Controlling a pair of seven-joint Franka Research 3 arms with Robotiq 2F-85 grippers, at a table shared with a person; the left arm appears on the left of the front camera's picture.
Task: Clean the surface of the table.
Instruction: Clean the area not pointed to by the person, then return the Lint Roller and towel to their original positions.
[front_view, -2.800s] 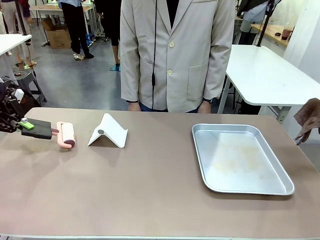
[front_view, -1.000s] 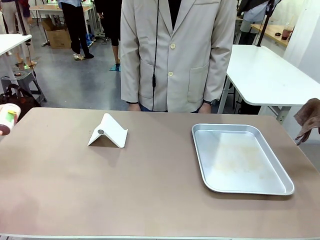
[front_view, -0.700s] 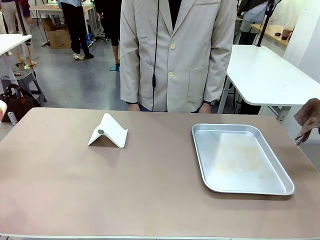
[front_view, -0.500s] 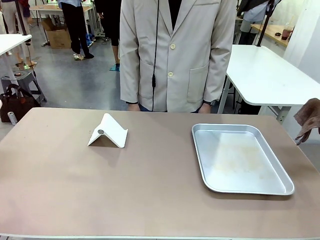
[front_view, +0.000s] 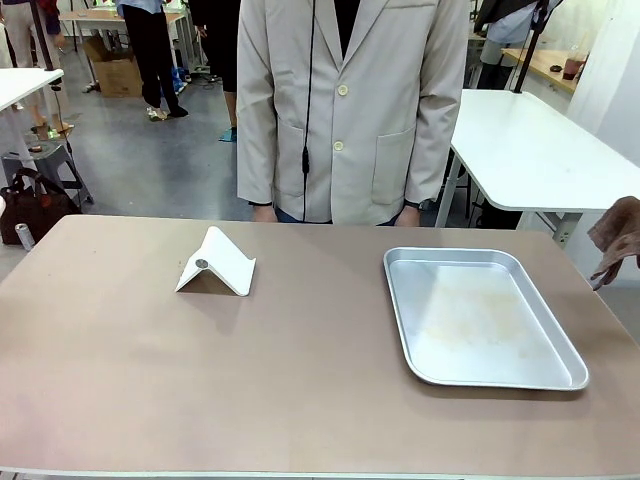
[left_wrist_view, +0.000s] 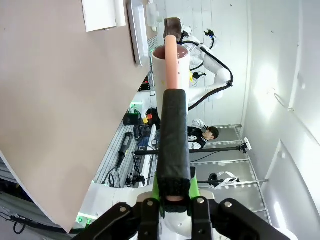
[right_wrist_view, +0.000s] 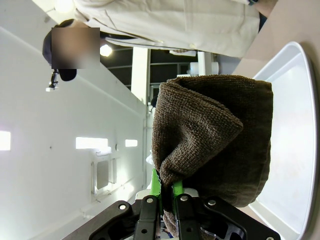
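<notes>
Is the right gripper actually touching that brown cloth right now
Touching. In the right wrist view the right gripper is shut on the brown cloth: its green-padded fingers pinch the lower folds, and the cloth bunches out above them.

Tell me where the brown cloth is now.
The brown cloth hangs from the shut right gripper, beside the metal tray; in the front view it is past the table's right edge.

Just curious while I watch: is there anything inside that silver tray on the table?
The tray holds no objects; its floor shows faint yellowish smudges. Whatever lies beneath it on the table is covered.
</notes>
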